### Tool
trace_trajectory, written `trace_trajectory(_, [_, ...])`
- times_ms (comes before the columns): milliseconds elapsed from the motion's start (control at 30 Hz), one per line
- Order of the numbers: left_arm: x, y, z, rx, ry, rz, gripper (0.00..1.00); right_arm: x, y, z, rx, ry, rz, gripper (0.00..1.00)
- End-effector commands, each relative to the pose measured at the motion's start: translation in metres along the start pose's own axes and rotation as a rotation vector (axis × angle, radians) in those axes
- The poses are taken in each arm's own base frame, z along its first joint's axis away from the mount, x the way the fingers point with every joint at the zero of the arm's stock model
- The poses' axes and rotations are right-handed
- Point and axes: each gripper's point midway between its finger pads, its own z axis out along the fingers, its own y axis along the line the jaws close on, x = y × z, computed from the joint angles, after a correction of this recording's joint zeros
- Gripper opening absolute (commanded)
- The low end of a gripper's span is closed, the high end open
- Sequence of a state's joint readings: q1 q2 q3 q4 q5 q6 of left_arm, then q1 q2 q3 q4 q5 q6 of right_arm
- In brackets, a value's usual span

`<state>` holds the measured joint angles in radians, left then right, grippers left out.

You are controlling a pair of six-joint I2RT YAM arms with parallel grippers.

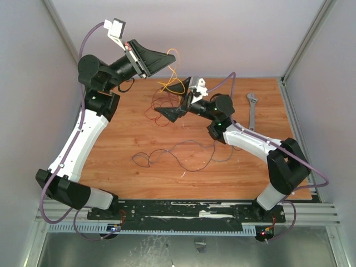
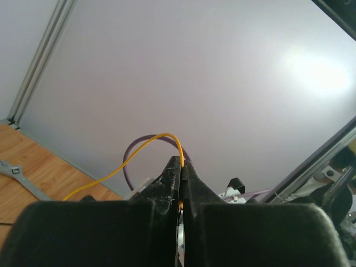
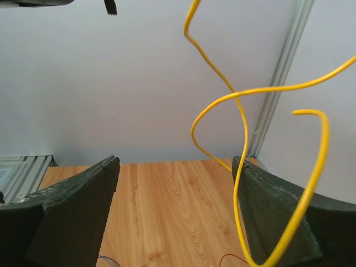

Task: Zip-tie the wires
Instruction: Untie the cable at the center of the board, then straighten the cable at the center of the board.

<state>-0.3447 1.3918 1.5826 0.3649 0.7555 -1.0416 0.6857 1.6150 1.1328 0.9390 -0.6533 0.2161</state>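
Note:
My left gripper (image 1: 171, 55) is raised above the far left of the table and shut on a thin yellow wire (image 1: 169, 78). In the left wrist view the yellow wire (image 2: 146, 143) arches out from between the closed fingertips (image 2: 177, 167). The wire hangs down in loops past my right gripper (image 1: 169, 101), which is open and low over the table. In the right wrist view the yellow wire (image 3: 240, 139) crosses in front of the right finger (image 3: 278, 217), not gripped. Thin red wires (image 1: 157, 108) and purplish-grey wires (image 1: 183, 150) lie loose on the wooden table. I cannot make out the zip tie.
A silver adjustable wrench (image 1: 253, 110) lies at the table's far right; it also shows in the left wrist view (image 2: 16, 175). Grey walls enclose the table on three sides. Thick lilac robot cables run along both arms.

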Motion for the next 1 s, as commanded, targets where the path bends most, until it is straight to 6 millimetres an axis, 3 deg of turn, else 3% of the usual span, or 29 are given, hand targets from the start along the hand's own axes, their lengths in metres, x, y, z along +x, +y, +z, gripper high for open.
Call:
trace_trajectory(0, [-0.011, -0.021, -0.002, 0.039, -0.036, 0.049, 0.0, 0.005, 0.011, 0.004, -0.028, -0.014, 0.017, 0.76])
trace_trajectory(233, [-0.02, -0.025, -0.003, -0.005, -0.043, 0.118, 0.0, 0.008, 0.009, -0.013, 0.047, 0.03, 0.008, 0.14])
trace_trajectory(300, [-0.022, -0.025, -0.005, -0.025, -0.049, 0.141, 0.0, 0.007, 0.008, -0.021, 0.08, 0.049, 0.006, 0.01])
trace_trajectory(333, [-0.023, -0.023, -0.006, -0.041, -0.051, 0.15, 0.0, 0.008, 0.008, -0.026, 0.097, 0.066, 0.007, 0.0])
trace_trajectory(533, [-0.029, 0.002, -0.018, -0.201, -0.073, 0.244, 0.0, 0.014, 0.011, -0.064, 0.212, 0.184, 0.046, 0.0])
trace_trajectory(667, [-0.016, 0.017, -0.023, -0.236, -0.058, 0.223, 0.0, 0.008, 0.012, -0.08, 0.263, 0.217, 0.026, 0.0])
trace_trajectory(833, [-0.014, 0.015, -0.024, -0.216, -0.07, 0.197, 0.0, -0.003, 0.018, -0.078, 0.226, 0.15, -0.039, 0.44])
trace_trajectory(967, [-0.013, 0.013, -0.025, -0.217, -0.073, 0.192, 0.0, -0.019, 0.027, -0.068, 0.161, 0.039, -0.1, 0.62])
